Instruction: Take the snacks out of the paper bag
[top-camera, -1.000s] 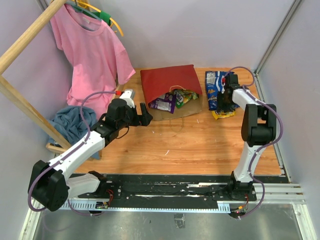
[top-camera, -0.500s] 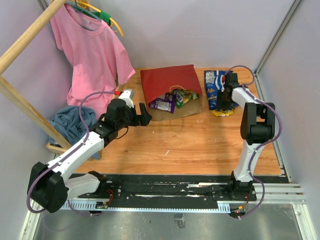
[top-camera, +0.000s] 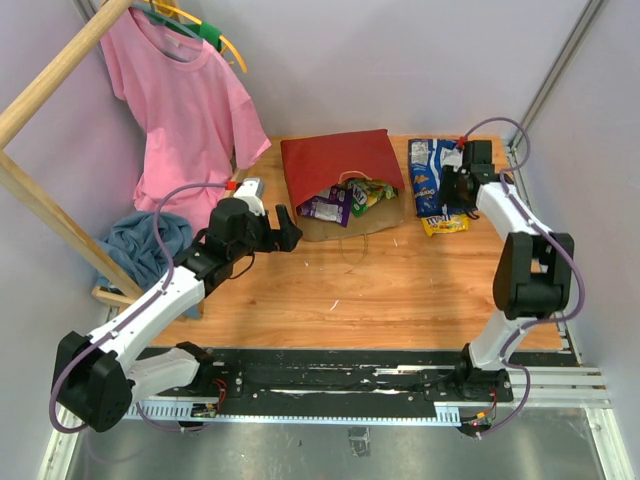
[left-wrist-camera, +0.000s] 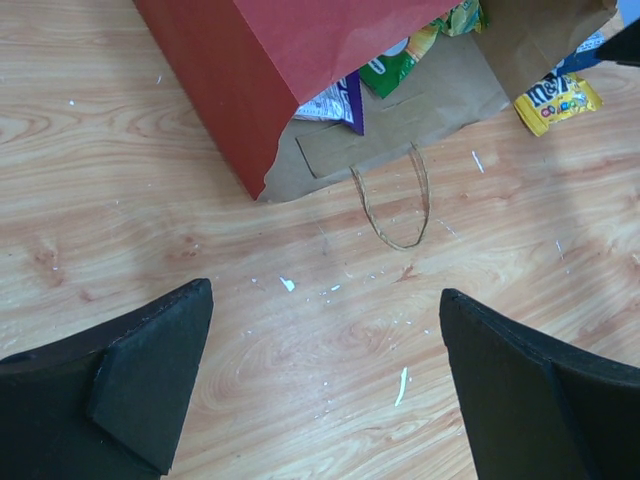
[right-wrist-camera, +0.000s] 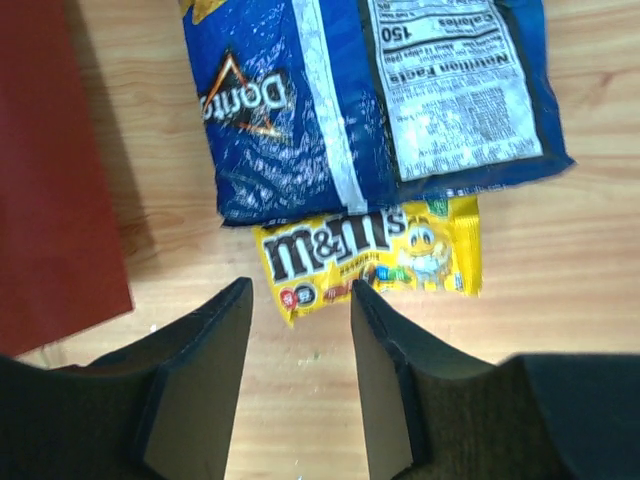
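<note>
Between picks: right end effector (right-wrist-camera: 300, 292) hovering open, empty, over yellow candy pack (right-wrist-camera: 370, 255); left end effector (left-wrist-camera: 325, 295) gaping, purple packet (left-wrist-camera: 352, 105) in paper bag (left-wrist-camera: 250, 60) seemingly next.

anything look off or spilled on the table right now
The paper bag lies tipped on its side, with a purple packet and a green packet sticking half out of its mouth. A blue chip bag and a yellow candy pack lie loose to its right. Small white flecks dot the table.
</note>
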